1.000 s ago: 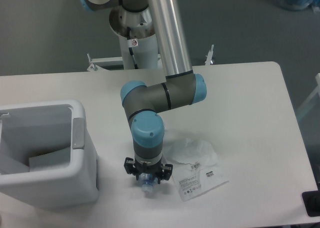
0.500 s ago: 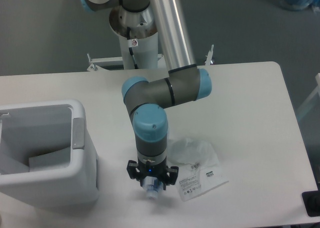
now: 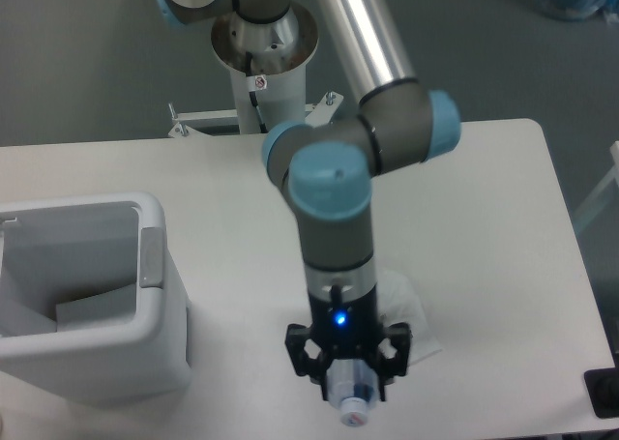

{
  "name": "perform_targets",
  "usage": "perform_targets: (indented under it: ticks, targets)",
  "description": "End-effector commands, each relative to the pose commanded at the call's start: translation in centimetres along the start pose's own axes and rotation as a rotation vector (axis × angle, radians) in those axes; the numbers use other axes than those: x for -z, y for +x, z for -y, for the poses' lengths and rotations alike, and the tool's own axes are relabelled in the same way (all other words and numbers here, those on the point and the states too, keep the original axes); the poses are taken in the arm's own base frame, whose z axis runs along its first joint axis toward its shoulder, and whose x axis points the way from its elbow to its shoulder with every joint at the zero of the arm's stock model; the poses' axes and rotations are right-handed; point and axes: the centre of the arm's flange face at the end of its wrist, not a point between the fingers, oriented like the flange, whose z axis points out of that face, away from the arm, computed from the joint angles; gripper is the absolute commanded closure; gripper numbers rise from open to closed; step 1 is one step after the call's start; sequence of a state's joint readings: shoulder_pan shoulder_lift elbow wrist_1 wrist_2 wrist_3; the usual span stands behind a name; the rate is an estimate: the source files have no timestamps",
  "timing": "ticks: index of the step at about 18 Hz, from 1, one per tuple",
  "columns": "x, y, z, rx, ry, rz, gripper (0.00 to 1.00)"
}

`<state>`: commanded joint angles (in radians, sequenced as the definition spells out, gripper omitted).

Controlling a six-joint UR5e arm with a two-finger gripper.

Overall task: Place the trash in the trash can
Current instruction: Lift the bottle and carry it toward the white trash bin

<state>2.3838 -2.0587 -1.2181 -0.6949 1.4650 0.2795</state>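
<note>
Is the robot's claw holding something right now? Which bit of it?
Yes. The gripper is shut on the clear bottle, gripping its body; the capped end pokes out below the fingers.

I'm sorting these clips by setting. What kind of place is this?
Probably a robotics lab or test cell, not a home. A grey-and-blue robot arm is mounted on a pedestal behind a plain white table, the floor is bare grey, and only a boxy white plastic bin and some plastic trash are laid out.
</note>
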Motion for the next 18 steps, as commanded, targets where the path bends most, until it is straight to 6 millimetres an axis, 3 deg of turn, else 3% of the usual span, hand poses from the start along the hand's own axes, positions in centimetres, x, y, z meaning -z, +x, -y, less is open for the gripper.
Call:
perform_targets:
  ticks: [4,7,10,13,18]
  targets:
    - [5.8,0.7,2.5,0.132,0.088,0.01,0.3]
    - [8.9,3.0,3.4,0.13,0.124,-0.006,0.3]
    - [11.1,4.6,4.3,0.112,0.157,-0.017,0.3]
    - [13.2,7.5,4.9,0.096,0.184,-0.046,0.3]
    - [14.5,11.0,5.1,0.068,0.198,-0.084,0.3]
